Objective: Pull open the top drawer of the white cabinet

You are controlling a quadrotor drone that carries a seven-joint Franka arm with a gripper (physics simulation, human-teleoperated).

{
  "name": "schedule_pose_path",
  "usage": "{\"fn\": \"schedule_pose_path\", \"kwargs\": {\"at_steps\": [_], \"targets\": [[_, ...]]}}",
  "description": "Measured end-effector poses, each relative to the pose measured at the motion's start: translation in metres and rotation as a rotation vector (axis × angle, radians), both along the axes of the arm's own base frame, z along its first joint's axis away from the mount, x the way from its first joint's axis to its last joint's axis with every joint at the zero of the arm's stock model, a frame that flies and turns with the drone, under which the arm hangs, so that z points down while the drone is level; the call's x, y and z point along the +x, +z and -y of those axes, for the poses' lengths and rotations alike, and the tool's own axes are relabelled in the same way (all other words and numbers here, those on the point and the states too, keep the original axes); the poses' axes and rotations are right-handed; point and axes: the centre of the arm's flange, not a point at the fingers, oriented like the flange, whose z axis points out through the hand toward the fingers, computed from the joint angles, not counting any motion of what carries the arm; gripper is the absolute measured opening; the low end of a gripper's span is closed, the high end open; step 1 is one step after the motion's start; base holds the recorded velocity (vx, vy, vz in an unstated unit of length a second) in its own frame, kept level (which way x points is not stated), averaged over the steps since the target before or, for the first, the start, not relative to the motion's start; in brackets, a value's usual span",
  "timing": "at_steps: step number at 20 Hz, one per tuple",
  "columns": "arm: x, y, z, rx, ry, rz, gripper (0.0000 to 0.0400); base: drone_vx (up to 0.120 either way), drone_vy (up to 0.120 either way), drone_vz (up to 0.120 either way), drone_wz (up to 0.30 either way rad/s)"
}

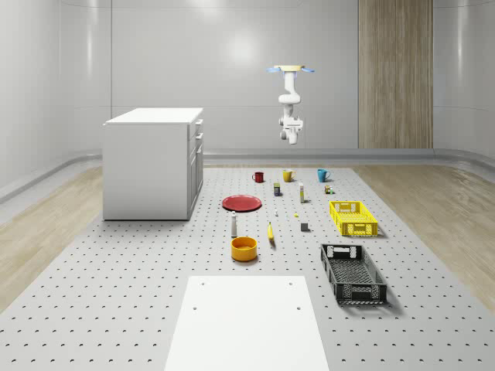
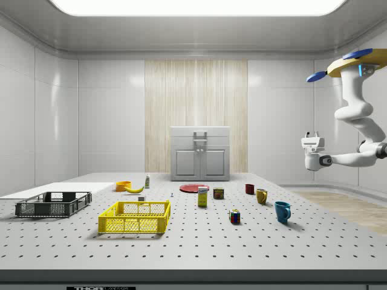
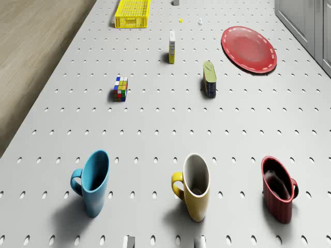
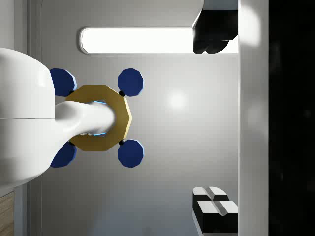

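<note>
The white cabinet (image 1: pixel 155 164) stands on the perforated table at the whole-scene view's left. Its top drawer (image 2: pixel 200 135) sits flush and closed, with its handle facing the table's middle. The drone (image 1: pixel 291 69) hovers high over the far end of the table, above a row of three mugs and well apart from the cabinet. In the side view the drone (image 2: pixel 357 60) is at the upper right, the arm bent below it. My gripper (image 2: pixel 311 135) points upward, open and empty; the wrist view shows its fingertips (image 4: pixel 214 209) wide apart with the drone's underside (image 4: pixel 101 118) beyond them.
Below the drone stand a blue mug (image 3: pixel 92 181), a yellow mug (image 3: pixel 194 186) and a red mug (image 3: pixel 279 188). A red plate (image 3: pixel 249 48) lies near the cabinet. A yellow crate (image 1: pixel 353 217), a black crate (image 1: pixel 353 272), an orange bowl (image 1: pixel 244 248) and small items dot the table.
</note>
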Motion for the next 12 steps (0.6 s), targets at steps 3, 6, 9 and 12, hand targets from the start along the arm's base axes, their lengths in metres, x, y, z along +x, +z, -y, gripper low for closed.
{"fn": "schedule_pose_path", "kwargs": {"at_steps": [3,6,9,12], "targets": [[-0.003,0.023,0.0,0.0,0.0,0.002,0.034,0.0,0.0,0.0,0.0],[-0.004,0.043,0.0,0.0,0.0,0.005,0.0322,0.0,0.0,0.0,0.0],[-0.003,0.061,0.0,0.0,0.0,0.007,0.0313,0.0,0.0,0.0,0.0],[-0.001,0.073,0.019,0.202,-0.003,0.007,0.031,0.0,0.0,0.0,0.0]]}}
